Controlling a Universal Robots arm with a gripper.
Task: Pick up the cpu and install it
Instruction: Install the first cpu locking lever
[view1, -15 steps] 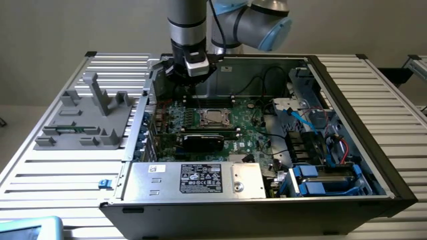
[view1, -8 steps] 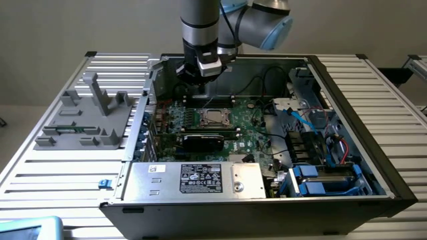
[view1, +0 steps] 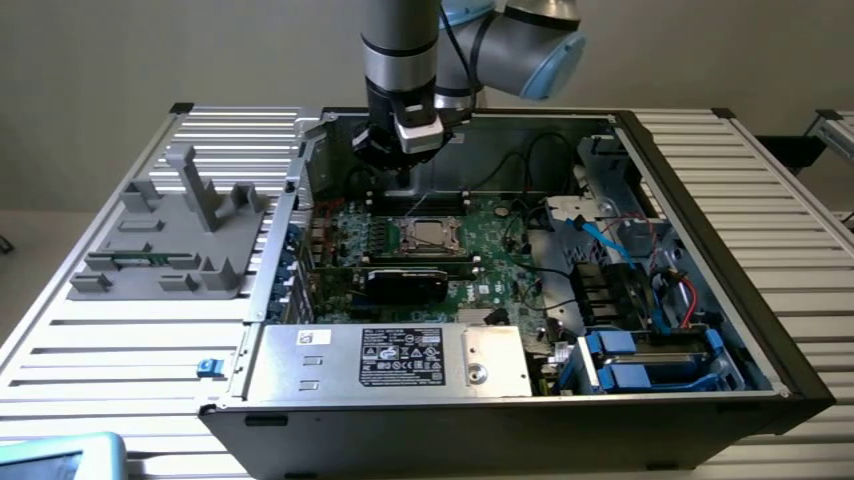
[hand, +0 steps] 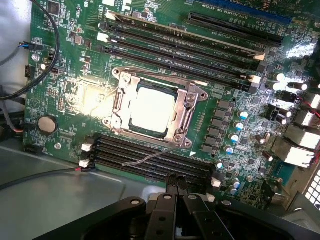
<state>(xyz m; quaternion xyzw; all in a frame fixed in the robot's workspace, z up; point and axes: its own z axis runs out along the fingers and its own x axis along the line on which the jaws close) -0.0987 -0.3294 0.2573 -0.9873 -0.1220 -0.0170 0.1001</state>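
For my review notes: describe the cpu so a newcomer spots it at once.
Look inside the open computer case at the green motherboard. Near its middle, between rows of black memory slots, a metal frame surrounds the cpu: a flat, pale silvery square, smooth unlike its neighbours.

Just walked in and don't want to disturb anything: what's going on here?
A robot arm hangs over an open computer case, its tool shut and holding nothing, above the green motherboard. The cpu sits in the socket, inside the metal frame. A grey tray stands beside the case, on the exterior view's left.
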